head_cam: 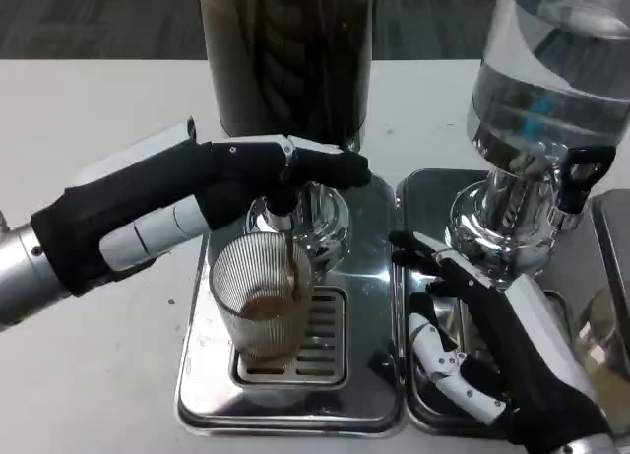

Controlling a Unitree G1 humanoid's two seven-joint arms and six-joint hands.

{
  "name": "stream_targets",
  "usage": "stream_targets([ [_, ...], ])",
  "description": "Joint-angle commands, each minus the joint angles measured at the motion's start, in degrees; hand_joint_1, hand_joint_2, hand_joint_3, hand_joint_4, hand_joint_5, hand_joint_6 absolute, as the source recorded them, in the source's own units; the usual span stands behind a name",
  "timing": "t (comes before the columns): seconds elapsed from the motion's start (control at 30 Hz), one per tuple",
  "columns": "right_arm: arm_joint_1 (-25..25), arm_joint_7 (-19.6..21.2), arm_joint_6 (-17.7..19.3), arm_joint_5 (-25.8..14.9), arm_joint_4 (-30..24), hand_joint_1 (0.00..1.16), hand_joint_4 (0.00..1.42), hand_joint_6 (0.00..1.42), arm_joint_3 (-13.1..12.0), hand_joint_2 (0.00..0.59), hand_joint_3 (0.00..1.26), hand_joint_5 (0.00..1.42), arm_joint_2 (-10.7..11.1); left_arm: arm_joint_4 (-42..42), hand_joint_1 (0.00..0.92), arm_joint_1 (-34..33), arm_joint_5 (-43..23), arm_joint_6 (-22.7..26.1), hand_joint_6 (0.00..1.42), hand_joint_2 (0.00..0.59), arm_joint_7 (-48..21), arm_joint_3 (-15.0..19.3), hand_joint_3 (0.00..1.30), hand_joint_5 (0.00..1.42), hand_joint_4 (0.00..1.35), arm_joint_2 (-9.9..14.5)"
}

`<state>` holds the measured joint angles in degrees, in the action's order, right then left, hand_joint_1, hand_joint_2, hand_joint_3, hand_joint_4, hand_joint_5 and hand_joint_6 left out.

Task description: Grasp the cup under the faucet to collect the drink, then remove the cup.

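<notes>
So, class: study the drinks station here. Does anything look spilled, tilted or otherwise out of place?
Nothing stands out. The ribbed glass cup stands upright on the drip tray under the dark dispenser's faucet, with brown drink collecting at its bottom. No spill shows on the tray or the white table.

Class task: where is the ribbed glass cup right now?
Left of centre, the cup stands on the drip tray under the dark dispenser's faucet, just below the left hand.

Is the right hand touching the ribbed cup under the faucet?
Apart. The head view shows bare shiny tray between the right hand and the cup.
</notes>
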<state>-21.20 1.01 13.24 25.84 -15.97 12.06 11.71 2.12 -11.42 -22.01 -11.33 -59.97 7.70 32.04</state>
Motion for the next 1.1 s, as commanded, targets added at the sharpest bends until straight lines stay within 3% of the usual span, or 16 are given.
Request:
stream_targets([
  [0.03,-0.1,-0.4,-0.2,-0.3,-0.5,0.48,0.24,0.27,-0.1,0.586,0.20,0.21,0.2,1.6,0.000,0.8,-0.6,-1.3,0.02,0.098,-1.6,-1.4,0.31,0.17,0.16,0.5],
  [0.33,0.1,-0.6,0.1,-1.0,-0.6,0.48,0.24,0.27,-0.4,0.586,0.20,0.21,0.3,1.4,0.000,0.7,-0.3,-1.6,0.02,0.097,-1.5,-1.5,0.31,0.17,0.16,0.5],
  [0.5,1.4,-3.2,1.6,-5.0,0.5,0.48,0.24,0.27,-0.1,0.584,0.20,0.21,0.9,1.5,0.000,0.8,-0.4,-1.9,0.02,0.100,-1.4,-1.4,0.31,0.17,0.16,0.5],
  [0.57,1.9,-4.1,2.0,-5.9,1.1,0.47,0.23,0.27,0.1,0.534,0.20,0.21,1.1,1.5,0.000,0.8,-0.3,-1.9,0.02,0.102,-1.3,-1.4,0.31,0.17,0.16,0.5],
  [0.9,4.0,-6.5,3.2,-8.4,3.0,0.47,0.21,0.27,0.6,0.461,0.18,0.21,1.6,1.8,0.000,0.8,-0.4,-1.9,0.02,0.103,-1.1,-1.3,0.31,0.17,0.16,0.6],
  [1.1,6.0,-7.9,3.1,-8.8,4.6,0.52,0.18,0.27,1.4,0.374,0.12,0.21,1.8,2.0,0.000,0.9,-0.5,-1.9,0.02,0.108,-0.8,-1.3,0.31,0.17,0.16,0.6],
])
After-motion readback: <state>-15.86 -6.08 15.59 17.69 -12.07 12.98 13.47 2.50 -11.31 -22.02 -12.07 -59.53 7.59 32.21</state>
